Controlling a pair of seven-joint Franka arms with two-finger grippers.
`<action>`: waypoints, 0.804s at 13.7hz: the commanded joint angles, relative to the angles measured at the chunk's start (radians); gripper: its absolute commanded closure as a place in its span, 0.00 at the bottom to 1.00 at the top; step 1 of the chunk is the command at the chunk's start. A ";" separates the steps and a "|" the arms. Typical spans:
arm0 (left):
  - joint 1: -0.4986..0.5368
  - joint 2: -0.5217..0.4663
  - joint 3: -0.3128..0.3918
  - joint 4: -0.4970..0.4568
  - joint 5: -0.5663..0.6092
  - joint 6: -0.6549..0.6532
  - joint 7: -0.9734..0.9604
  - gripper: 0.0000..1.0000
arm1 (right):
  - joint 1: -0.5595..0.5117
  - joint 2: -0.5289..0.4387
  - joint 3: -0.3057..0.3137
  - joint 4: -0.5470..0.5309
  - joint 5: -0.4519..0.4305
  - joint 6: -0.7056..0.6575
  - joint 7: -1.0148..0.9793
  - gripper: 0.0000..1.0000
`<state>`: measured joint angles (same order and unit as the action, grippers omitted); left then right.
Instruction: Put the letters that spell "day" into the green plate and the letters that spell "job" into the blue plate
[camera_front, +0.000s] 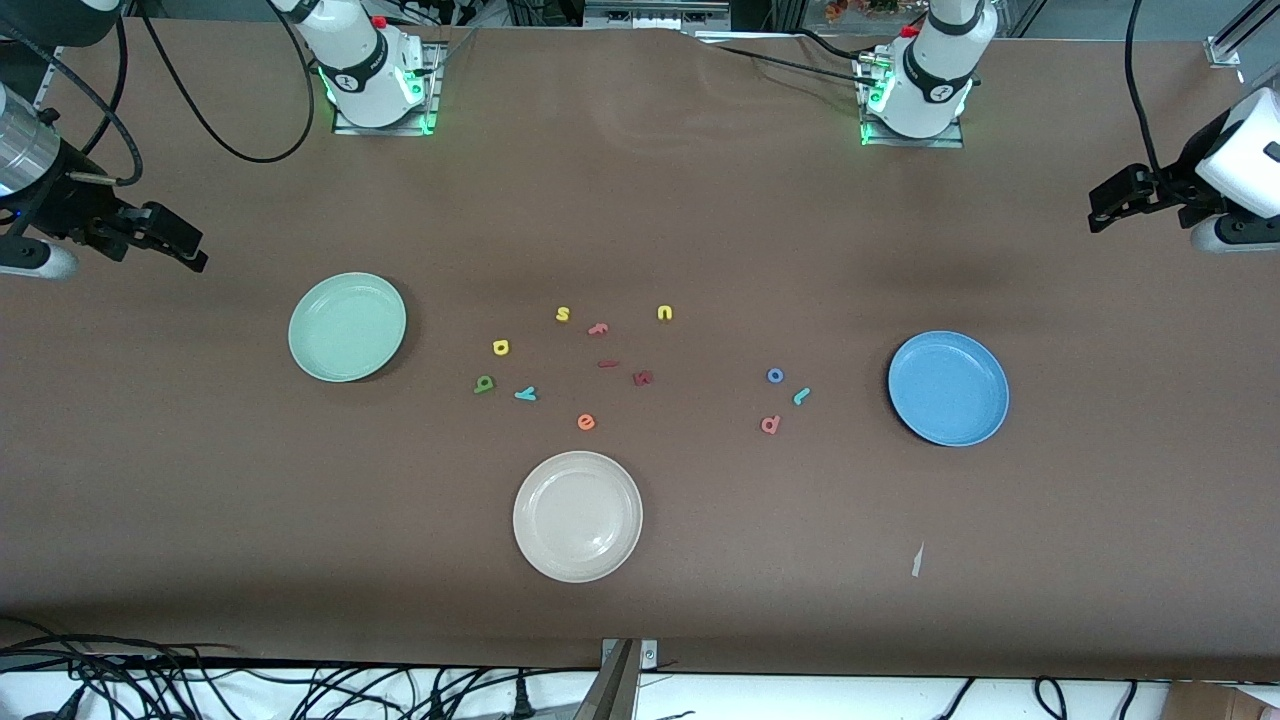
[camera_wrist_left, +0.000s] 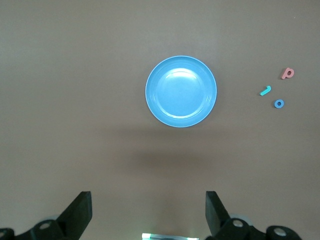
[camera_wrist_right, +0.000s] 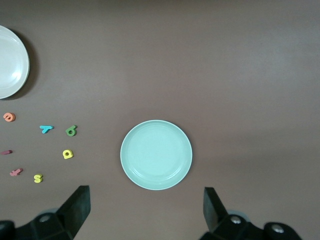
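The green plate (camera_front: 347, 327) (camera_wrist_right: 156, 154) lies bare toward the right arm's end. Beside it sit a yellow round-bowled letter (camera_front: 501, 347) (camera_wrist_right: 68, 154), a green one (camera_front: 484, 384) (camera_wrist_right: 71, 131) and a teal "y" (camera_front: 525, 394) (camera_wrist_right: 46, 129). At the left arm's end the blue plate (camera_front: 948, 388) (camera_wrist_left: 181, 91) is also bare, with a blue "o" (camera_front: 775, 376) (camera_wrist_left: 279, 103), a teal "j" (camera_front: 801, 396) (camera_wrist_left: 265, 91) and a salmon "b" (camera_front: 770, 425) (camera_wrist_left: 287, 73) close by. My right gripper (camera_front: 190, 245) (camera_wrist_right: 146, 197) hangs open high over its table end. My left gripper (camera_front: 1100, 205) (camera_wrist_left: 148, 200) hangs open likewise.
A cream-white plate (camera_front: 577, 516) lies nearer the front camera, mid-table. Other loose letters sit in the middle: a yellow "s" (camera_front: 563, 314), a yellow "u" (camera_front: 665, 313), an orange "e" (camera_front: 586, 422), a salmon letter (camera_front: 598, 328) and two dark red ones (camera_front: 643, 377).
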<state>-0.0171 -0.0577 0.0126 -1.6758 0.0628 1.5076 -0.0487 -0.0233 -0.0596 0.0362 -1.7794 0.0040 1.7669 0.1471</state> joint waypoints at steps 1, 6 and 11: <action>-0.004 0.015 -0.016 0.047 0.017 -0.044 0.026 0.00 | 0.000 0.001 0.001 0.009 0.016 0.003 0.008 0.00; -0.001 0.013 -0.086 0.096 0.018 -0.112 0.021 0.00 | 0.000 0.001 0.001 0.009 0.014 -0.003 0.005 0.00; 0.009 0.019 -0.085 0.096 0.017 -0.153 0.016 0.00 | 0.000 0.000 0.001 0.009 0.014 -0.007 0.005 0.00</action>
<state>-0.0156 -0.0541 -0.0685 -1.6072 0.0628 1.3834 -0.0417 -0.0232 -0.0590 0.0365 -1.7794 0.0043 1.7675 0.1476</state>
